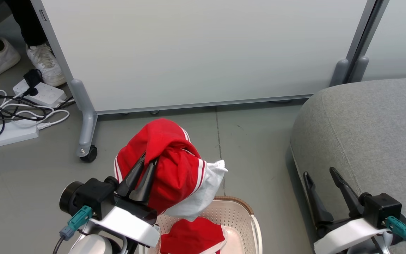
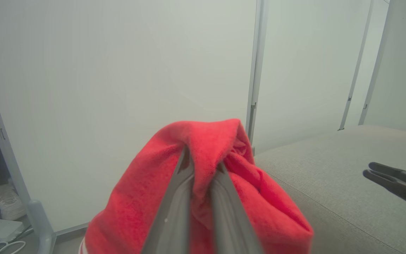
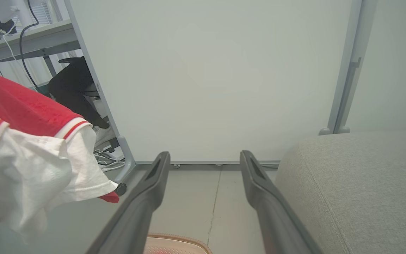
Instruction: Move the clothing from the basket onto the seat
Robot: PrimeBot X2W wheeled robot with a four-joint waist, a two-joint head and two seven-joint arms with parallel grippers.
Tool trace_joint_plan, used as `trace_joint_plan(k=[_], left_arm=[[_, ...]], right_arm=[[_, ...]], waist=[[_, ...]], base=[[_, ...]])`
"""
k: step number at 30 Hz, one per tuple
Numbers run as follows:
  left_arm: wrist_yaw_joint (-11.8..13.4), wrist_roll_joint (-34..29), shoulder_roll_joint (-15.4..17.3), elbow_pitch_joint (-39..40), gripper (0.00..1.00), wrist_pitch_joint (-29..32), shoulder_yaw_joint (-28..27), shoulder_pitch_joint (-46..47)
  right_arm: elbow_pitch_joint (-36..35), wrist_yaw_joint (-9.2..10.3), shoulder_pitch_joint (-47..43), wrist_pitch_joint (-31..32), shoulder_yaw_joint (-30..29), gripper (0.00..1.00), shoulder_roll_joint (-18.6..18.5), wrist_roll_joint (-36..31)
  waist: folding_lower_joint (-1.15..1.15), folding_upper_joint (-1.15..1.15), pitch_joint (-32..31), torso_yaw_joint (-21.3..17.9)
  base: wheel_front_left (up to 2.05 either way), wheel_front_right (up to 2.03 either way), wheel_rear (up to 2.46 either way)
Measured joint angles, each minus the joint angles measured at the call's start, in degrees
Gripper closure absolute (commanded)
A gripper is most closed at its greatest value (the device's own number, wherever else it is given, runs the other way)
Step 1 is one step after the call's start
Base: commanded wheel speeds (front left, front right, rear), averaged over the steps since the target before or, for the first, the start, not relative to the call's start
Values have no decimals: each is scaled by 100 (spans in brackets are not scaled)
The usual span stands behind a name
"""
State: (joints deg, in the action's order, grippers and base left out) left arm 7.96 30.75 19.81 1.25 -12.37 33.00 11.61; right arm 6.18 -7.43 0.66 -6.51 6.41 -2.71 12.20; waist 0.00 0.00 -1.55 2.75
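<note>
A red garment with white trim (image 1: pixel 169 165) hangs bunched above the basket (image 1: pixel 240 208), pinched in my left gripper (image 1: pixel 148 160), which is shut on it. Up close, the left wrist view has the red fabric (image 2: pixel 224 183) draped over both closed fingers. A second red piece of clothing (image 1: pixel 192 234) lies inside the basket. The grey seat (image 1: pixel 372 130) stands to the right. My right gripper (image 1: pixel 321 174) is open with nothing in it, at the seat's left edge. In the right wrist view the lifted garment (image 3: pixel 30 148) hangs at the left and the seat (image 3: pixel 358 187) lies at the right.
A white wheeled partition panel (image 1: pixel 196 53) stands behind, its caster (image 1: pixel 88 153) left of the garment. Power strips and cables (image 1: pixel 16 109) lie on the floor at far left beside a person's white shoes (image 1: pixel 44 63). Bare grey floor separates basket and seat.
</note>
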Motion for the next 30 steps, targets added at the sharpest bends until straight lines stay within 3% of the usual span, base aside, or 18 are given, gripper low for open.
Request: trace_joint_plan(k=[9, 17, 23, 30], left_arm=[[-2, -23, 15, -2, 100, 7, 52, 44], [-69, -40, 42, -1, 100, 5, 91, 148], [-86, -40, 13, -15, 100, -7, 118, 192], [-89, -38, -37, -14, 100, -62, 122, 265]], right_arm=[[-85, 0, 242, -7, 539, 0, -2, 157], [-167, 0, 884, -15, 1981, 0, -1, 627], [148, 0, 1423, -163, 3142, 0, 2, 1174], [736, 0, 1905, -412, 3856, 0, 3, 1584]], waist=[[0, 0, 9, 55], [0, 0, 52, 128], [0, 0, 86, 228], [0, 0, 104, 341]], base=[[0, 0, 0], [0, 0, 0], [0, 0, 0], [0, 0, 0]])
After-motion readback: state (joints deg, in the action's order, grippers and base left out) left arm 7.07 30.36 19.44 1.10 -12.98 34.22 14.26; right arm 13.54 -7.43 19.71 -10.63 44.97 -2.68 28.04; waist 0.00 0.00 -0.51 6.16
